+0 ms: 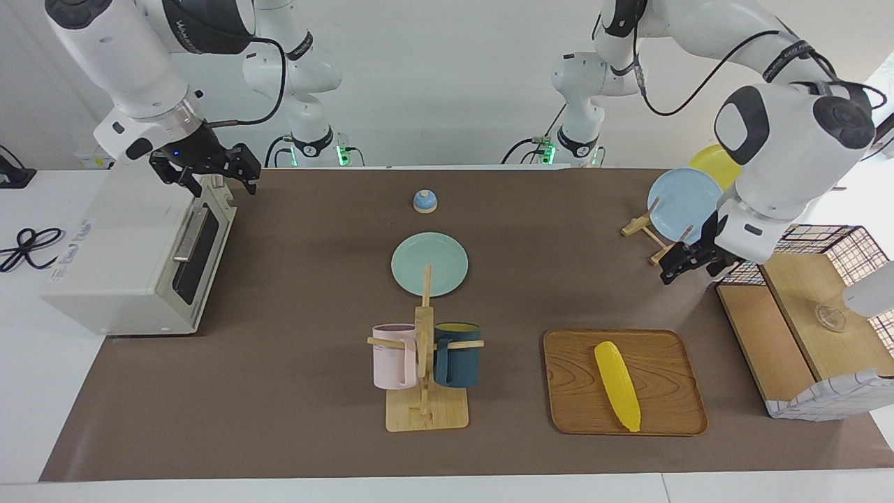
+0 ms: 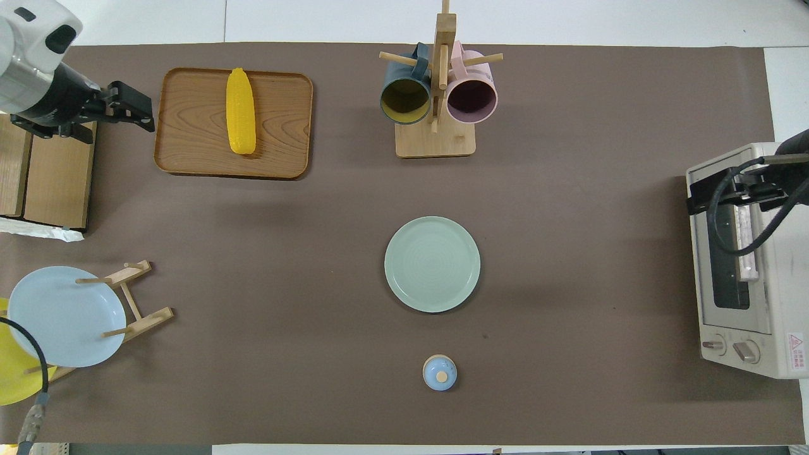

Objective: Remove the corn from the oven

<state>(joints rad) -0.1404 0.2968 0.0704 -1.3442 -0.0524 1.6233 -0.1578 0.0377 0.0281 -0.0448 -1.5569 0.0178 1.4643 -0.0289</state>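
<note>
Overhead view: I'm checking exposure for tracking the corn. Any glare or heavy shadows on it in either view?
Overhead view: the corn is evenly lit on the tray, no glare, only a thin shadow at its edge. Facing view: the corn shows a faint sheen along its length, soft shadow, edges sharp.

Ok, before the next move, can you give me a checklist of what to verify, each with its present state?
1. Corn is out of the oven: ok, it lies on the wooden tray.
2. Oven door is shut: ok, it looks closed.
3. Right gripper is free: ok, open and empty, over the oven's top front edge.
4. Left gripper is free: ok, open and empty, over the table beside the wooden tray.
5. Right gripper is clear of the oven: cannot tell.
</note>
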